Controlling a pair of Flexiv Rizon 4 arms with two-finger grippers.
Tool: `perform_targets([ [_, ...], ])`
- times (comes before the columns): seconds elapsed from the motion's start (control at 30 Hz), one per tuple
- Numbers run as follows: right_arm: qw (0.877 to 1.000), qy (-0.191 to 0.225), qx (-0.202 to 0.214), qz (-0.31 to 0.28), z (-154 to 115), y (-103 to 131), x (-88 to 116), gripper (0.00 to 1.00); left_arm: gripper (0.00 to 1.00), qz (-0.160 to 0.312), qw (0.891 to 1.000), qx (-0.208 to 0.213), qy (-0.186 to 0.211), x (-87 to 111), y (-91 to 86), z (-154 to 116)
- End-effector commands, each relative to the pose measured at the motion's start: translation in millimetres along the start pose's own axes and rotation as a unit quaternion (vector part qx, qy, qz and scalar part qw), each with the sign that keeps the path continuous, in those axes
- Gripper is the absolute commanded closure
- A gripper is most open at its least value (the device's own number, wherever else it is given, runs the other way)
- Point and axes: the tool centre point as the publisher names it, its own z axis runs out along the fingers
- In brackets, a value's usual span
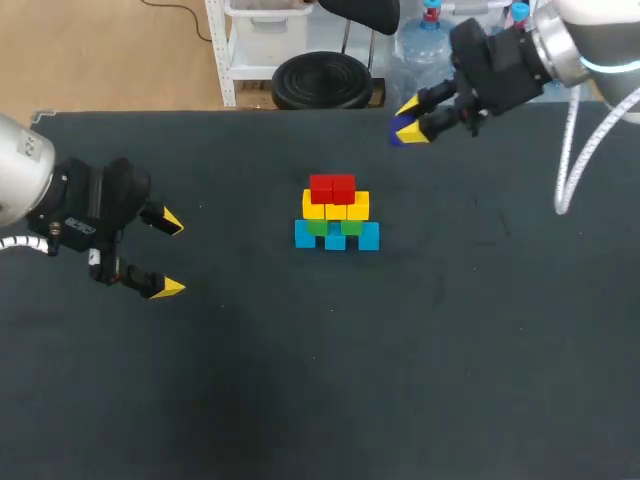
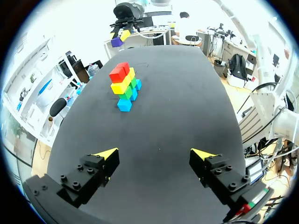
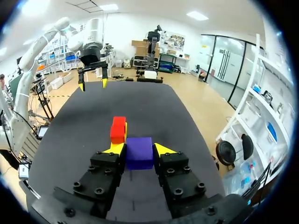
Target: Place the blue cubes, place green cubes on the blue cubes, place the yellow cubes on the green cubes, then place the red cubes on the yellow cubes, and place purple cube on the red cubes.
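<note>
In the middle of the black table (image 1: pixel 480 330) stands a stack of cubes: blue cubes (image 1: pixel 336 237) at the base, green cubes (image 1: pixel 333 227) on them, yellow cubes (image 1: pixel 335 207) above, two red cubes (image 1: pixel 332 187) on top. The stack (image 2: pixel 124 86) also lies far ahead of the left gripper. My right gripper (image 1: pixel 412 122) hangs above the table's far side, right of the stack, shut on the purple cube (image 3: pixel 139 152), which sits between its fingers (image 3: pixel 112 149); the red cubes (image 3: pixel 118 129) lie just ahead. My left gripper (image 1: pixel 166 255) stands open at the table's left, its fingers (image 2: pixel 106 155) holding nothing.
The dark table surface (image 2: pixel 177 121) stretches around the stack with no other loose objects on it. My right arm (image 1: pixel 585 45) comes in from the far right corner, with a white cable (image 1: pixel 572 160) hanging beside it.
</note>
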Motion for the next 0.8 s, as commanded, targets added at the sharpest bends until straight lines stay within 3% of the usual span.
perform_targets([
  [0.03, 1.0, 0.007, 0.001, -0.001, 17, 2, -9, 1.0, 0.0, 0.002, 1.0, 0.0, -0.003, 1.5, 0.8, 1],
  [0.43, 1.0, -0.01, 0.017, 0.003, 36, 23, -28, 1.0, 0.0, 0.002, 1.0, 0.0, -0.003, 1.5, 0.8, 1],
  [0.8, 1.0, -0.016, -0.005, 0.01, 55, 37, -32, 1.0, 0.0, 0.002, 1.0, 0.0, -0.003, 1.5, 0.8, 1],
])
